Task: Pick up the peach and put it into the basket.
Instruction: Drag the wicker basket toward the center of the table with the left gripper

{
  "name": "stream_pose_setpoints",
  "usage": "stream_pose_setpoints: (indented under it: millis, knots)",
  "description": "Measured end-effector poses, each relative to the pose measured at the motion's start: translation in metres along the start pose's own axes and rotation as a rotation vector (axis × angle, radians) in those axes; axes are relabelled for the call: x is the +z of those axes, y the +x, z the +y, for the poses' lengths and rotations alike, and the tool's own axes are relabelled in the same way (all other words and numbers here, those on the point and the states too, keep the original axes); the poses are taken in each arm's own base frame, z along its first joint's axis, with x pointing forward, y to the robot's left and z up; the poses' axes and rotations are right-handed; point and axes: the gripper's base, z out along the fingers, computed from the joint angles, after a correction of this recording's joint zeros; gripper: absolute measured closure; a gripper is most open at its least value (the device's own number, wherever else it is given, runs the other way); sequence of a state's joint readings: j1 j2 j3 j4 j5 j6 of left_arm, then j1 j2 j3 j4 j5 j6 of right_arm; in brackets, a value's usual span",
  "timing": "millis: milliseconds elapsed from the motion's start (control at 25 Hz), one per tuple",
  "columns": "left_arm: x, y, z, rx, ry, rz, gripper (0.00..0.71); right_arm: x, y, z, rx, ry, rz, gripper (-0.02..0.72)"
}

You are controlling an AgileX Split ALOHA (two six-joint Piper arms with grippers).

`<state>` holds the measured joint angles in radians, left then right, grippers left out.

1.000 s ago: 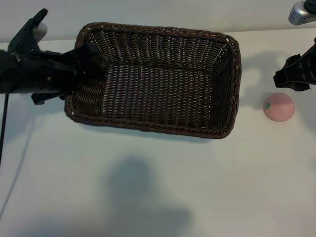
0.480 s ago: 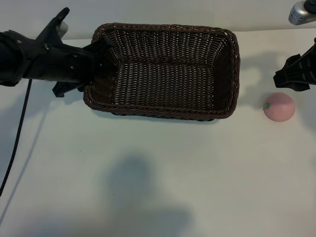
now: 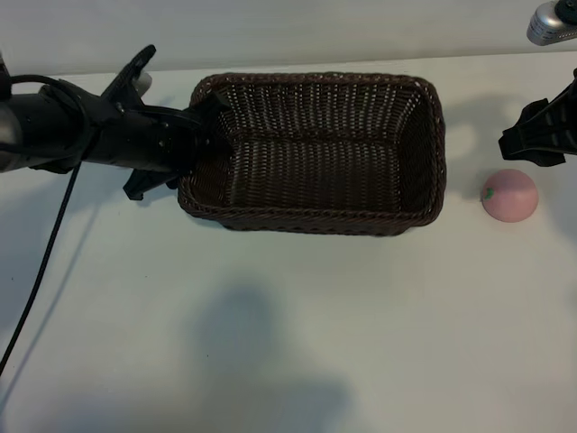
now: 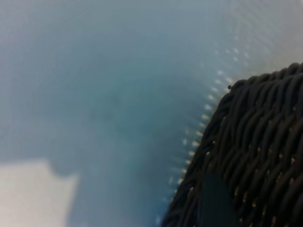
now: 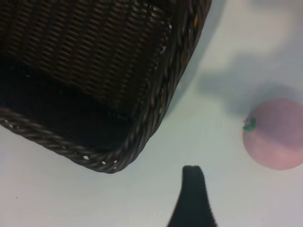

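The white counter [image 3: 288, 343] fills the lower frame of the exterior view. Above it, at centre, sits the basket [image 3: 315, 216], with only bare weave inside. The left gripper [image 3: 200, 135] clamps the basket's left rim between its fingers. The peach [image 3: 509, 195] lies on the counter at the right, apart from the basket. Just above it, at the right edge, the right gripper [image 3: 523, 144] hangs with fingers apart, holding nothing.
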<state>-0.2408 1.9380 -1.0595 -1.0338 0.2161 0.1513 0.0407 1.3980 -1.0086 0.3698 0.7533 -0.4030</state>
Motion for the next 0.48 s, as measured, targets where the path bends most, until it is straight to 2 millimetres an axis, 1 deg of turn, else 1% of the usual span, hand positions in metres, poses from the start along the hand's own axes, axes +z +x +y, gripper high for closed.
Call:
stream_pose_setpoints:
  millis: [480]
  knots:
    - [0.0015, -0.0001, -0.0006, 0.016, 0.003, 0.004, 0.29, 0.0, 0.0, 0.0, 0.0, 0.0, 0.0, 0.157]
